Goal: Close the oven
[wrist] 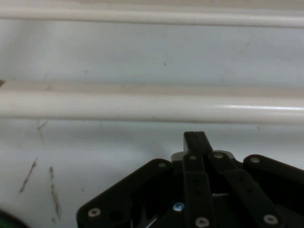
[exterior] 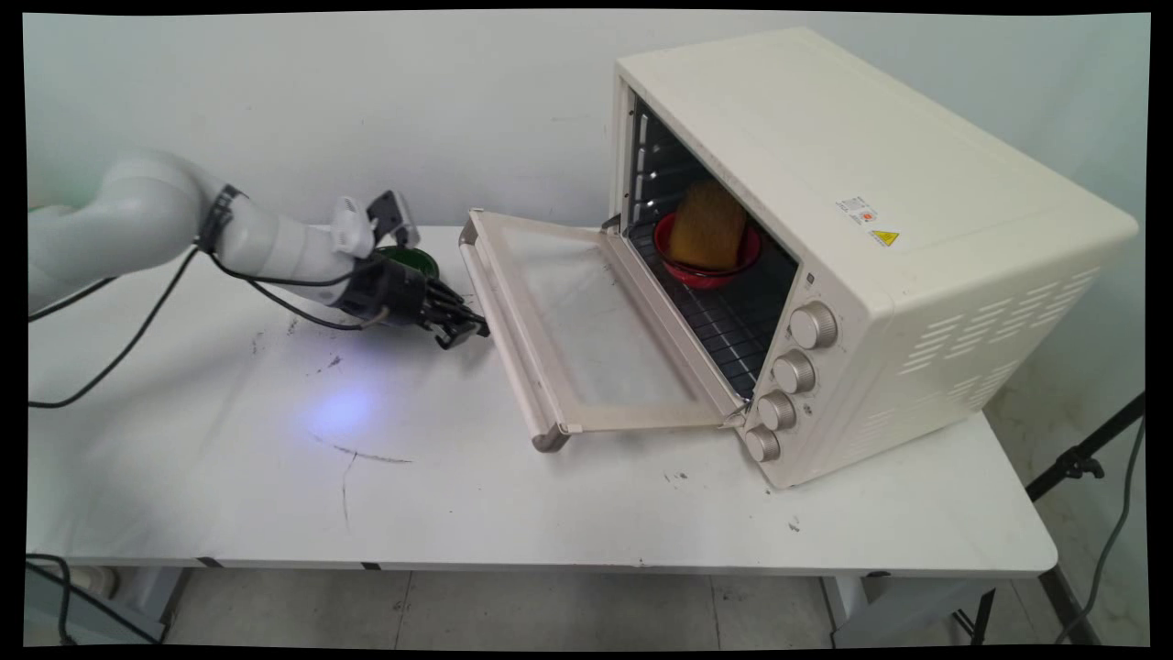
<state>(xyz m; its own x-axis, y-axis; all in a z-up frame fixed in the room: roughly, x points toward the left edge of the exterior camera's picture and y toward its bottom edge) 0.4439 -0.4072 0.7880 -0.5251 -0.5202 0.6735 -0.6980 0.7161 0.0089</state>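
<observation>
Shows the gripper (exterior: 467, 332) low over the tabletop (exterior: 458, 495), just beside the handle (exterior: 502, 344) of the open door (exterior: 586, 321) of a cream toaster oven (exterior: 871, 229). Cannot tell from the main view if the tip touches the handle; looks very near, at about the middle of the bar.

In the hand view, shows the fingers (wrist: 194, 140) pressed together into one narrow black tip, with nothing between them. Just beyond the tip, shows the handle (wrist: 142, 105) as a long pale bar across the picture, with the tabletop below it and the door panel above.

Shows the door lying nearly flat, hinged at the bottom edge of the oven front. Inside, on the wire rack, shows a red bowl (exterior: 706, 261) with a yellow-brown piece (exterior: 707, 225), maybe bread, standing in it. Shows four round knobs (exterior: 793, 371) on the front at the right of the opening. Behind the wrist, shows a green bowl (exterior: 417, 261) on the tabletop, half hidden.

Judging the handle: seems stiff, smooth and rather slippery, a round bar held off the door edge at both ends. Seems best taken near the middle, where the door turns evenly on the hinge. Judging the door: probably light, with a glass pane, so fragile under a hard knock.
</observation>
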